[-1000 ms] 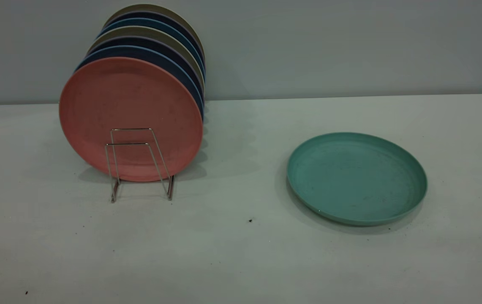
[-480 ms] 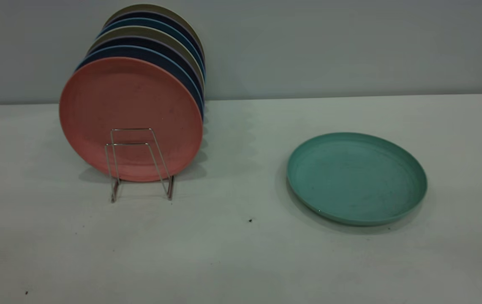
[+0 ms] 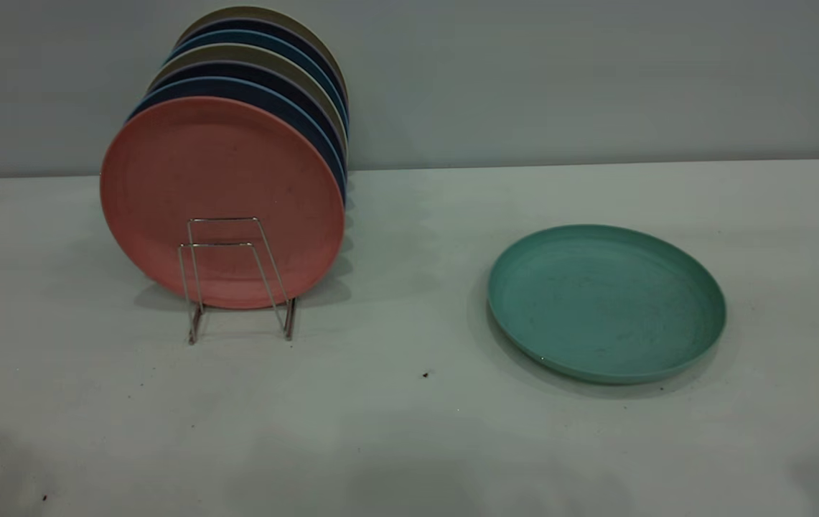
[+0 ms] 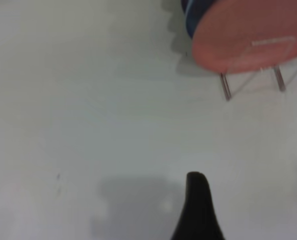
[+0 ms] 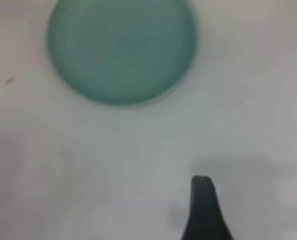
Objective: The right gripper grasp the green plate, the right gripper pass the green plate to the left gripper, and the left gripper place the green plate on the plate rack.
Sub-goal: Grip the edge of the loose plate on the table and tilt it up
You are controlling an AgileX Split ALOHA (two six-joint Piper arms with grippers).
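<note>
The green plate point(image 3: 606, 301) lies flat on the white table, right of centre. It also shows in the right wrist view point(image 5: 121, 50), well ahead of my right gripper point(image 5: 203, 210), of which only one black tip is in view. The plate rack point(image 3: 237, 280) stands at the left and holds several upright plates, with two wire loops bare at its front. In the left wrist view the rack point(image 4: 226, 87) is far ahead of my left gripper point(image 4: 196, 210), which hangs over bare table. Neither gripper shows in the exterior view.
A salmon-pink plate point(image 3: 222, 194) stands frontmost in the rack, and also shows in the left wrist view point(image 4: 248, 35). Dark blue plates point(image 3: 237, 90) and olive ones stand behind it. A grey wall backs the table point(image 3: 409, 431). Small dark specks lie near its front.
The plates and the rack have not moved. Faint shadows have appeared along the table's near edge at the left, middle and right.
</note>
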